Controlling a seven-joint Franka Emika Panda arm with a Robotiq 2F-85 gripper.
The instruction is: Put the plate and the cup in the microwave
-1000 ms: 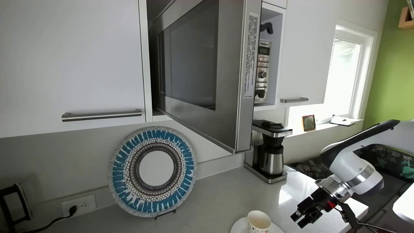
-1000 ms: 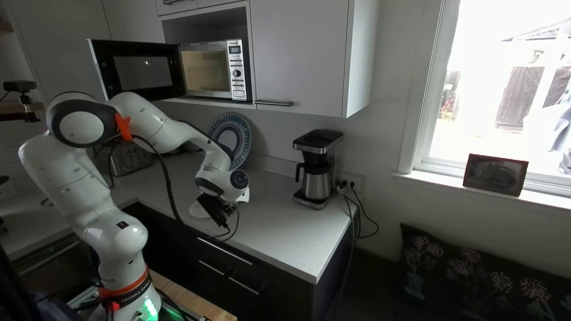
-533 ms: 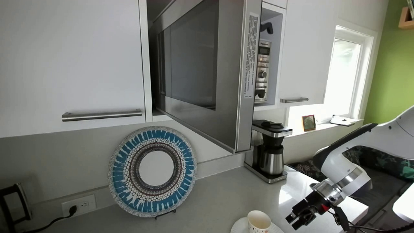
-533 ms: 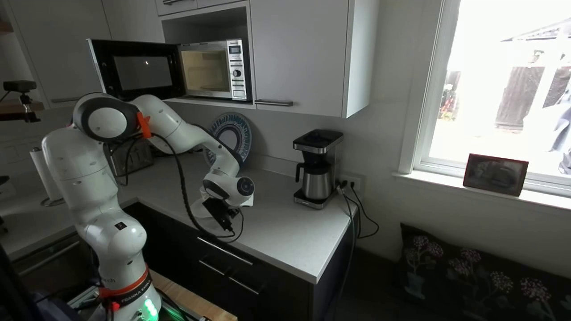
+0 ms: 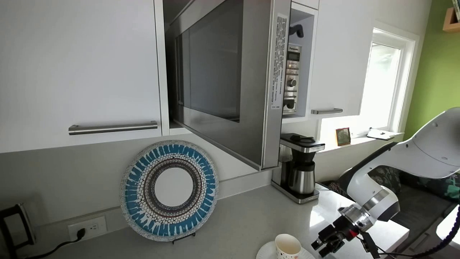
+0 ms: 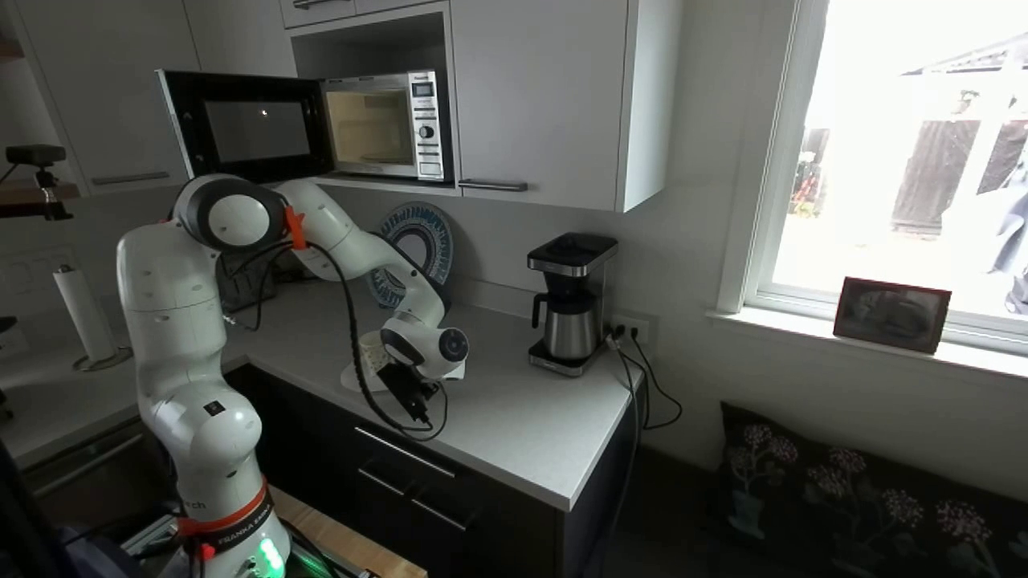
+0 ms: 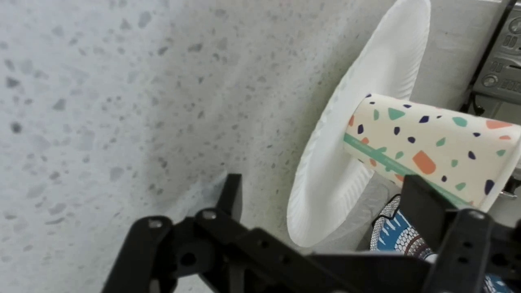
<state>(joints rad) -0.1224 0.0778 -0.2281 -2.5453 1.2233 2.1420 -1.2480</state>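
The cup (image 5: 288,244), cream-white with coloured specks in the wrist view (image 7: 431,146), stands upright on a white fluted plate (image 5: 265,251). The plate lies on the counter and also shows in the wrist view (image 7: 321,203). The silver microwave (image 6: 426,148) sits in a wall recess with its door (image 6: 253,128) wide open. My gripper (image 5: 318,248) is low over the counter, beside the plate. In the wrist view the gripper (image 7: 323,179) is open, with nothing held; one finger overlaps the cup's lower edge in view. Whether it touches the cup cannot be told.
A blue-patterned round plate (image 5: 174,190) stands on a holder against the wall. A coffee maker (image 6: 572,305) stands farther along the counter (image 6: 498,425). The open door overhangs the counter. A toaster and a paper-towel roll (image 6: 84,313) are behind the arm.
My gripper has moved closer to the cup and plate, left and slightly down in an exterior view. The arm's elbow has swung, uncovering the cup. Cup, plate and microwave door have not moved.
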